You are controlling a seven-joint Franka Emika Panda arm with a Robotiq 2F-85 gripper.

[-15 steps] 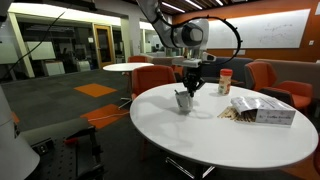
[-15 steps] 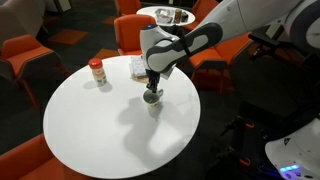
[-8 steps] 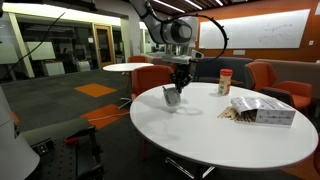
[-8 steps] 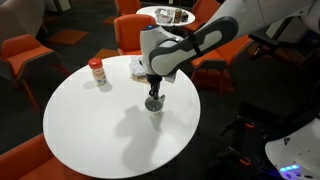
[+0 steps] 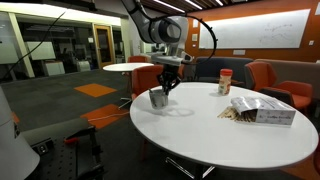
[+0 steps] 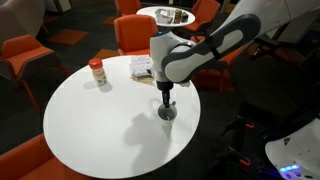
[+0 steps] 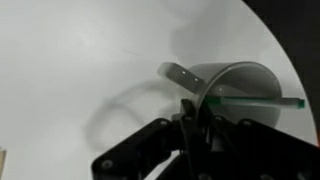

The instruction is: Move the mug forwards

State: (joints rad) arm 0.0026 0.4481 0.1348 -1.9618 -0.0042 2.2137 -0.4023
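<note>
The small light grey mug (image 5: pixel 158 98) hangs from my gripper (image 5: pixel 167 86) above the round white table (image 5: pixel 230 135), near its edge. In an exterior view the mug (image 6: pixel 167 111) is under my gripper (image 6: pixel 166 98), close to the table rim. In the wrist view the mug (image 7: pixel 235 82) fills the upper right, handle to the left, and my gripper (image 7: pixel 197 112) is shut on its rim wall.
A red-and-white canister with a red lid (image 5: pixel 225 82) (image 6: pixel 97 72) stands on the table. A box with wooden stir sticks (image 5: pixel 262 110) (image 6: pixel 141 66) lies near it. Orange chairs (image 5: pixel 150 80) (image 6: pixel 25 62) ring the table.
My gripper has carried the mug steadily toward the table's edge, away from the canister and the box, still gripped by its rim.
</note>
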